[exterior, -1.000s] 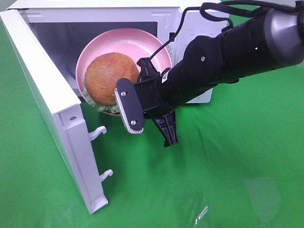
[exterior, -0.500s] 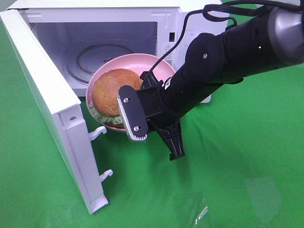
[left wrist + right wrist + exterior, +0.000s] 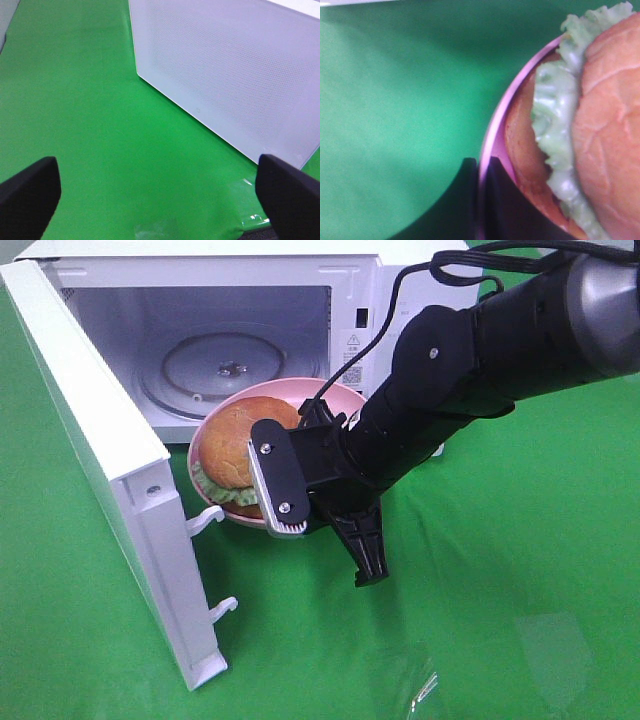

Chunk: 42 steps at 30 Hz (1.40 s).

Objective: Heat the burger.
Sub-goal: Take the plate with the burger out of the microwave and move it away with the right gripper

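Just outside the microwave (image 3: 215, 340) mouth, the burger (image 3: 236, 452) sits on a pink plate (image 3: 335, 398) that hangs in the air in front of the open cavity, above the green cloth (image 3: 480, 590). Inside the microwave the glass turntable (image 3: 235, 370) lies bare. Its door (image 3: 110, 470) swings wide open on the side away from the control panel, with two white latch hooks (image 3: 205, 520) sticking out of its edge.

The right gripper (image 3: 310, 495) reaches in from the panel side of the microwave and pinches the plate's rim; the right wrist view shows the rim (image 3: 492, 145) caught between the two dark fingers (image 3: 465, 200), with lettuce (image 3: 557, 125) and bun (image 3: 610, 120) right beside them.

The left gripper (image 3: 160, 187) hovers above the cloth on the outer face of the microwave door (image 3: 235, 75), its fingers (image 3: 30, 192) spread wide apart and holding nothing.
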{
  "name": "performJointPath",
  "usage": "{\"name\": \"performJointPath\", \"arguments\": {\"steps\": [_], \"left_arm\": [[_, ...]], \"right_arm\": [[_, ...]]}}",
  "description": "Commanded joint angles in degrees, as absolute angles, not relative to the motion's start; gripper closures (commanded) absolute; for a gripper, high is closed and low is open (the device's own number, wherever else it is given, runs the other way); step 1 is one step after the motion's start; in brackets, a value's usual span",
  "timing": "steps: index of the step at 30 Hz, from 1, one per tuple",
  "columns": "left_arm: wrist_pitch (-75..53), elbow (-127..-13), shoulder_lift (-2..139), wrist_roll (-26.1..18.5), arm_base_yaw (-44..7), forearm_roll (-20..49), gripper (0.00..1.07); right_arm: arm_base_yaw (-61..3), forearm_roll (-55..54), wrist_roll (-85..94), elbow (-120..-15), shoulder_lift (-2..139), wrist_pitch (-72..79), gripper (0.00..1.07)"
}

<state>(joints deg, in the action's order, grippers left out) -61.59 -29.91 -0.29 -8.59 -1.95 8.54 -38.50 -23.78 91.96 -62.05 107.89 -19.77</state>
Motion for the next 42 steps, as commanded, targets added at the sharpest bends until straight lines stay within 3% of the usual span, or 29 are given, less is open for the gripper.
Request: {"name": "performJointPath", "arguments": {"steps": [1, 42], "left_arm": [[-61.3, -29.7, -0.6, -8.4, -1.6, 8.5, 0.09], [-61.3, -29.7, -0.7, -8.4, -1.6, 8.6, 0.09]], "right_arm": [[-38.2, -25.0, 91.2, -62.4, 106.6, -18.3, 1.07], [-42.8, -31.9, 91.7, -38.4, 86.2, -6.3, 1.07]]}}
